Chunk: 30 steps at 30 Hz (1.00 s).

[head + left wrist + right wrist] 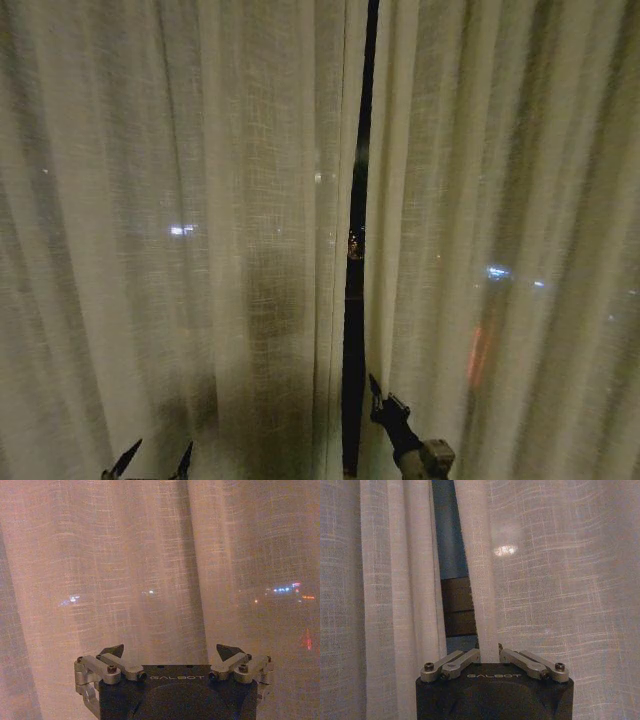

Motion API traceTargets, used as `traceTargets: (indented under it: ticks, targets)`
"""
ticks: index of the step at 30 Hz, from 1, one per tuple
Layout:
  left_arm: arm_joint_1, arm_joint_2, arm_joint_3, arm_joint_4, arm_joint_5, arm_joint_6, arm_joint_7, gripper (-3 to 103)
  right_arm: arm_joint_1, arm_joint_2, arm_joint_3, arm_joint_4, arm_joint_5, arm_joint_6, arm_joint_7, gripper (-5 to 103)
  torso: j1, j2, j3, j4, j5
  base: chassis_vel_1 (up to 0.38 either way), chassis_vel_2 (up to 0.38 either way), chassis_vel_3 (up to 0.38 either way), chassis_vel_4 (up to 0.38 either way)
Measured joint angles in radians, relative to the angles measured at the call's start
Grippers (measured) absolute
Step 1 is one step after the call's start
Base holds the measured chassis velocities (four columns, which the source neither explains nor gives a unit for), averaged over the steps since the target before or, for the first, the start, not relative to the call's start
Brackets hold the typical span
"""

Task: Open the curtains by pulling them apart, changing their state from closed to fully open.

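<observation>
- Two sheer curtain panels hang nearly closed: left curtain panel (180,230) and right curtain panel (500,220), with a narrow dark gap (356,300) between them.
- Right gripper (490,652) is pinched on the inner hem (482,605) of the right curtain panel, low beside the gap.
- Left gripper (170,655) is spread wide, facing the left curtain panel, holding nothing.
- Judgement: keep the pinch firm and draw sideways, level, away from the gap, avoiding downward drag; the left panel remains ungrasped.
</observation>
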Motion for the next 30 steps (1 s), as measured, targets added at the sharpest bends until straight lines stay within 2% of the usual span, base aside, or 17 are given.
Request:
traceTargets:
  ticks: [10,16,26,30]
  targets:
    - [-0.004,0.01,-0.002,0.001,-0.012,0.001,0.004,100,-0.016,0.0,0.009,0.013,-0.008,0.001,-0.009,0,0.0,0.0,0.0,0.0002,0.0,0.0,0.0,0.0,0.0]
    - [-0.014,0.011,-0.006,0.002,-0.035,0.004,0.005,100,-0.02,0.0,0.01,0.015,-0.01,0.001,0.014,0,0.0,0.0,0.0,0.0,-0.0001,-0.086,-0.083,0.083,0.078]
    - [-0.017,0.025,-0.013,-0.003,-0.052,0.01,0.005,100,-0.022,0.0,0.03,0.016,-0.005,0.003,0.015,0,0.0,0.0,0.0,-0.0003,0.0002,-0.231,-0.221,0.228,0.222]
    - [-0.017,0.026,-0.015,-0.003,-0.054,0.01,0.004,100,-0.028,0.0,0.034,0.015,-0.004,0.005,0.014,0,0.0,0.0,0.0,0.0003,-0.0001,-0.315,-0.288,0.296,0.306]
